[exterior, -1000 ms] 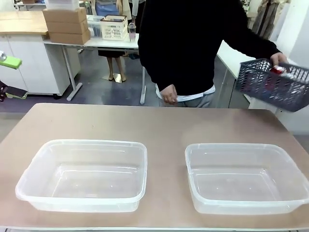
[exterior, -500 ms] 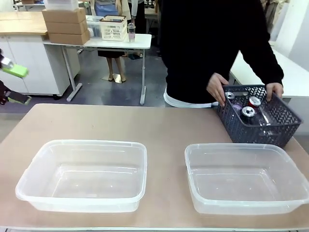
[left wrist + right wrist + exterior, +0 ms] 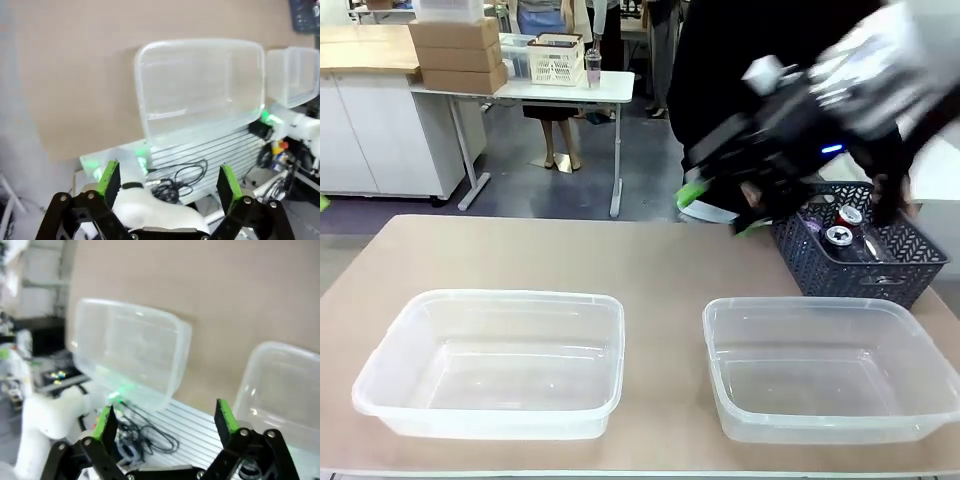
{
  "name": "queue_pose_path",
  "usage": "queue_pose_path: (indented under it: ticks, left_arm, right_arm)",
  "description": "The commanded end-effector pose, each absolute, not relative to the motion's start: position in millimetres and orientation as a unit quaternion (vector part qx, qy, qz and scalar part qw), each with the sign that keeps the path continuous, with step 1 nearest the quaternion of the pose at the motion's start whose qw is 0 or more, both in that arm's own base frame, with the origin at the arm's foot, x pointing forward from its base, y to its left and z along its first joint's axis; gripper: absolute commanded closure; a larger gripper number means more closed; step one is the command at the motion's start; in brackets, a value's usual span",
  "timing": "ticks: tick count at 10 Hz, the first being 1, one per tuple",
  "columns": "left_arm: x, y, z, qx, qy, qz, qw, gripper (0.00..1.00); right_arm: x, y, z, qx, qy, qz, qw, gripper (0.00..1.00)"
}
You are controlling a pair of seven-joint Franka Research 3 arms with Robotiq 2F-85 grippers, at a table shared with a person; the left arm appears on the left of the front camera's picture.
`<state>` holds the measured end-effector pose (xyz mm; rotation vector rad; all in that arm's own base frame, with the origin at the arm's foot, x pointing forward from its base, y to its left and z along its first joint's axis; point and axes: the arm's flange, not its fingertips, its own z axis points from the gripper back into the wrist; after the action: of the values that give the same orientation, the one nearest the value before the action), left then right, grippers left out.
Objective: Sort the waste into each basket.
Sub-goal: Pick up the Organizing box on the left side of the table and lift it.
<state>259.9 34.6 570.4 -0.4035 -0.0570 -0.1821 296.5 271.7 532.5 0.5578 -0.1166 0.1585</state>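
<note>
Scene: two clear tubs sit side by side on the near half of the table (image 3: 650, 260), with a person (image 3: 720, 60) in black at the far edge.

Waste: shiny red and silver-topped pieces (image 3: 842, 228) are heaped in a dark lattice basket (image 3: 860, 270). The basket stands at the far right of the table, just behind the right tub.

Left tub: it (image 3: 495, 360) holds nothing, and its long side runs left to right.

Right tub: it (image 3: 830, 370) also holds nothing and lies the same way. Its far rim is just short of the lattice basket.

Right gripper: it (image 3: 722, 211) is blurred with motion high over the table's near side, around the gap between the tubs. Its wrist view shows the jaws spread wide with nothing between them.

Left gripper: it (image 3: 167, 180) is off the table's left near corner and looks back across both tubs. Its jaws are also spread wide and hold nothing.

Key relation: the waste lies to the right of the right gripper and well farther back. It is well apart from the left gripper, the whole table away, so the right arm is judged much the better placed for the first pick.

Long axis: the basket runs roughly front to back. How each piece inside lies cannot be told.

Stage: judged to be the very start, with nothing sorted yet.

Risk: the pieces are packed close, so a wide jaw may foul the basket wall or a neighbouring piece.
</note>
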Motion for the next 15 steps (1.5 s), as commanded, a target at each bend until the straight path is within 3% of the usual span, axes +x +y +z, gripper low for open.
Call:
queue_pose_path:
  ticks: [1,2,3,4,7,8,11,15]
  left_arm:
    - [253,7,535,-0.205,0.007,-0.116,0.972,0.00]
    - [255,-6,515,-0.187,0.012,-0.115,0.976,0.00]
    - [266,-21,490,-0.246,0.010,-0.105,0.964,0.00]
    - [254,10,533,-0.193,0.008,-0.117,0.974,0.00]
    - [256,-5,511,-0.205,0.012,-0.125,0.971,0.00]
    - [261,-23,491,-0.141,-0.010,-0.084,0.986,0.00]
    - [253,-39,430,-0.078,-0.027,-0.039,0.996,0.00]
    - [258,-46,351,-0.047,0.010,-0.020,0.999,0.00]
  right_arm:
    - [330,307,499,0.179,-0.037,0.090,0.979,0.00]
    - [320,328,480,0.165,-0.027,0.119,0.979,0.00]
    - [308,328,471,0.154,0.002,0.154,0.976,0.00]
    - [312,322,476,0.194,-0.027,0.118,0.973,0.00]
    - [313,328,462,0.179,-0.009,0.142,0.973,0.00]
    - [307,371,439,0.136,0.047,0.095,0.985,0.00]
    - [279,412,397,0.083,0.045,-0.024,0.995,0.00]
    - [274,418,368,0.040,-0.018,-0.083,0.996,0.00]
